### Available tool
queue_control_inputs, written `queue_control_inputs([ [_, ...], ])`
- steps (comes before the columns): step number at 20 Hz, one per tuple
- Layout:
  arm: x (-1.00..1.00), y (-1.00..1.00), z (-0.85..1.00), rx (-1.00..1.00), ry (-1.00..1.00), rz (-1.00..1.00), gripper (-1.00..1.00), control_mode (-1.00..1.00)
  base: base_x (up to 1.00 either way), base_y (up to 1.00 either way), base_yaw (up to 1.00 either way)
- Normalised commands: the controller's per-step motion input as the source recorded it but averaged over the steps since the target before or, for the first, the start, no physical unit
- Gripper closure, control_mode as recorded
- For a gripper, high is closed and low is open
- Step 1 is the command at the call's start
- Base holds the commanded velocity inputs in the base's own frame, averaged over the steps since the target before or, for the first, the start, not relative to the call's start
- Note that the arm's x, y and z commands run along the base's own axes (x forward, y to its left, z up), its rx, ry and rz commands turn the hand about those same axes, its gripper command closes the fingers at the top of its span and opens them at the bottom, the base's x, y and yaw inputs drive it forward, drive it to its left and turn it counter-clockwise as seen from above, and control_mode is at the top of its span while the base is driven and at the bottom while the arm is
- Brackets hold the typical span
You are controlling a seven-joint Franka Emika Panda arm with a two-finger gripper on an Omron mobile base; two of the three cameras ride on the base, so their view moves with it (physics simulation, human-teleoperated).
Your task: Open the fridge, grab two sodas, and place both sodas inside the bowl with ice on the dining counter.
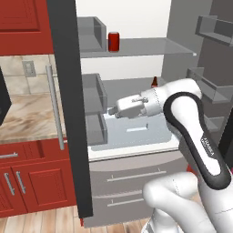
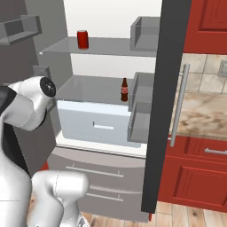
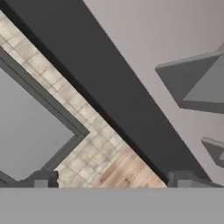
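Note:
The fridge (image 1: pixel 136 132) stands with both doors swung open, showing its white interior and grey shelves. One red soda can (image 1: pixel 113 41) stands upright on the upper shelf, seen in the right base view as the soda can (image 2: pixel 82 39). My gripper (image 1: pixel 111 110) points left at mid height, well below the can, close to the left door's bins (image 1: pixel 94 95). In the hand view the gripper (image 3: pixel 112 181) is open, fingertips (image 3: pixel 41 180) wide apart with nothing between them, facing the door's dark edge (image 3: pixel 109 92). The bowl and the dining counter are out of view.
A brown bottle (image 2: pixel 124 90) stands on the lower shelf above the white crisper drawer (image 2: pixel 102 126). Red cabinets (image 1: pixel 32 182) and a marbled wall countertop (image 1: pixel 27 116) flank the fridge. Two grey bottom drawers (image 1: pixel 136 179) are closed. The open door's edge (image 2: pixel 162 111) juts forward.

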Motion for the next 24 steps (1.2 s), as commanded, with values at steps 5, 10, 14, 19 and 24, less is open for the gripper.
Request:
queue_control_inputs([
  [5, -0.16, -0.85, 0.06, -0.16, -0.07, -0.31, -1.0, -1.0, 0.0, 0.0, 0.0],
  [10, -0.06, -0.75, 0.0, -0.21, -0.03, -0.39, -1.0, -1.0, 0.0, 0.0, 0.0],
  [14, -0.04, -0.6, 0.0, -0.24, -0.01, -0.42, -1.0, -1.0, 0.0, 0.0, 0.0],
  [19, -0.02, -0.54, -0.14, -0.22, 0.0, -0.37, -1.0, -1.0, 0.0, 0.0, 0.0],
  [24, 0.0, -0.44, -0.36, -0.23, 0.0, -0.21, -1.0, -1.0, 0.0, 0.0, 0.0],
])
